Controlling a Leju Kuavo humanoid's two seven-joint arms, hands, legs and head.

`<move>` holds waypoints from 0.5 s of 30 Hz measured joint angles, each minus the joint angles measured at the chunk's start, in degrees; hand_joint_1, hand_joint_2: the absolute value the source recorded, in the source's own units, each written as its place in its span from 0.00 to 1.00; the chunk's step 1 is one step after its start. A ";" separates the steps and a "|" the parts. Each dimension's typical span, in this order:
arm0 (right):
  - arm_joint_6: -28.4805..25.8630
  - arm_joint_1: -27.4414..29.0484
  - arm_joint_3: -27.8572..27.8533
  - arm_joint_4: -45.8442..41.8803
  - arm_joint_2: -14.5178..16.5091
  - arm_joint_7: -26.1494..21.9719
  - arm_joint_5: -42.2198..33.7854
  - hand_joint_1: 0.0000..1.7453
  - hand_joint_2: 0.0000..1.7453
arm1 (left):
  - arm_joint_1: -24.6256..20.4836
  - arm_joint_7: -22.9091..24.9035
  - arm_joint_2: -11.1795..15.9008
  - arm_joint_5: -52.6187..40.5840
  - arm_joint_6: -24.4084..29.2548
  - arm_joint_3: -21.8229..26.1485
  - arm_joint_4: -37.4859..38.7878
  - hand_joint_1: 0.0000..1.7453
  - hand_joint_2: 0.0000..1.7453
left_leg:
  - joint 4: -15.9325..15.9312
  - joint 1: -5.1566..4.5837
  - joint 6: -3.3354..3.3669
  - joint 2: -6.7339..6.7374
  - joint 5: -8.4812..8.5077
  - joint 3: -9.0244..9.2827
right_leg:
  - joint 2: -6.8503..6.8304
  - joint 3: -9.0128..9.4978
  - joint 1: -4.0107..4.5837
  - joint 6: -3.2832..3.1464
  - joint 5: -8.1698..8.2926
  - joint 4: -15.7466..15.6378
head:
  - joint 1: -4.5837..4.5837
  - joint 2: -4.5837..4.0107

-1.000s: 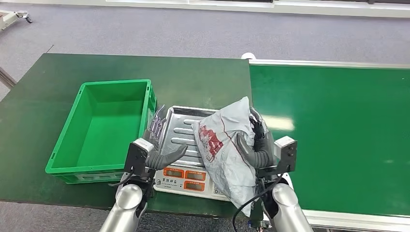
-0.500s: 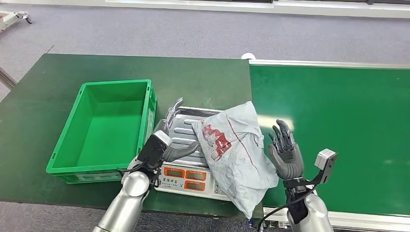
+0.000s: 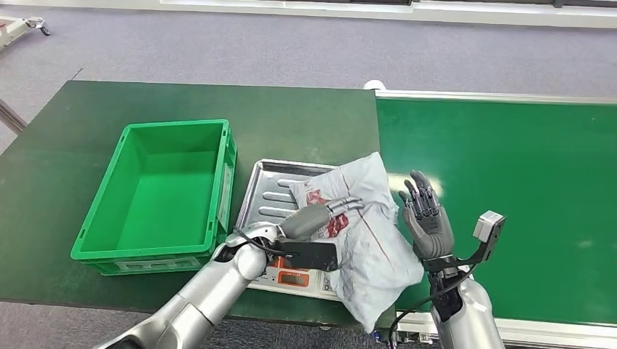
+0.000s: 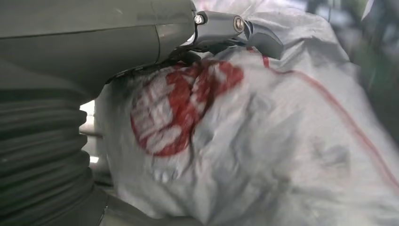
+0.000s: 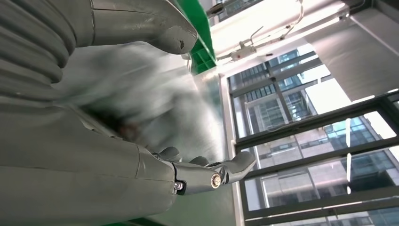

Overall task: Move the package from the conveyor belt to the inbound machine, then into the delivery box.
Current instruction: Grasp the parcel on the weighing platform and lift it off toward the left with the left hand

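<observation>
A grey plastic package (image 3: 367, 236) with red print lies on the metal tray of the inbound machine (image 3: 263, 190), and its lower end hangs past the machine's front right corner. My left hand (image 3: 320, 216) reaches across the tray, its outstretched fingers resting on top of the package; up close the fingers (image 4: 226, 26) lie over the red print of the package (image 4: 263, 141). My right hand (image 3: 426, 218) is upright and open just right of the package, apart from it. In the right wrist view the package (image 5: 141, 84) is a grey blur between thumb and fingers (image 5: 207, 174).
An empty green delivery box (image 3: 174, 125) stands left of the machine on the dark green table (image 3: 145, 98). The green conveyor belt (image 3: 509, 167) runs along the right. The machine's orange display panel (image 3: 295, 276) faces the table's front edge.
My right hand let go of the package and drew back to the right, open. My left hand swung from the tray's left side over onto the package, which settled flatter.
</observation>
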 joint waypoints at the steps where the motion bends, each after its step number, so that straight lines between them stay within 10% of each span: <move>1: 0.02 -0.33 -0.01 0.12 0.07 0.09 -0.07 0.00 1.00 | -1.94 -0.33 0.21 -1.67 -2.19 -1.83 3.10 0.00 1.00 | 0.00 0.00 0.00 -0.01 0.01 0.01 | -0.01 0.02 0.00 0.00 0.01 0.00 | -0.02 0.00; 5: -0.76 -1.22 -0.01 0.21 0.14 0.26 -0.19 0.00 1.00 | -9.31 -1.28 0.85 -6.15 -6.91 -8.74 12.15 0.00 1.00 | -0.01 0.00 0.05 -0.24 0.05 0.19 | -0.17 0.34 0.00 0.01 -0.01 0.00 | 0.00 0.00; 9: -1.55 -1.08 -0.01 -0.55 0.11 0.27 -0.27 0.00 1.00 | -13.39 -3.68 1.10 -7.32 -7.29 -13.21 16.67 1.00 1.00 | -0.01 -0.02 0.07 -0.29 0.03 0.42 | -0.29 0.60 -0.02 0.05 -0.04 -0.01 | -0.01 0.00; 15: -1.44 0.24 0.00 -1.65 -0.44 -0.13 -1.61 0.00 1.00 | -16.13 -7.27 1.07 -5.91 -7.35 -15.18 19.05 1.00 1.00 | -0.01 -0.03 0.10 -0.29 0.12 0.51 | -0.29 0.68 -0.03 0.07 0.04 -0.01 | 0.00 0.00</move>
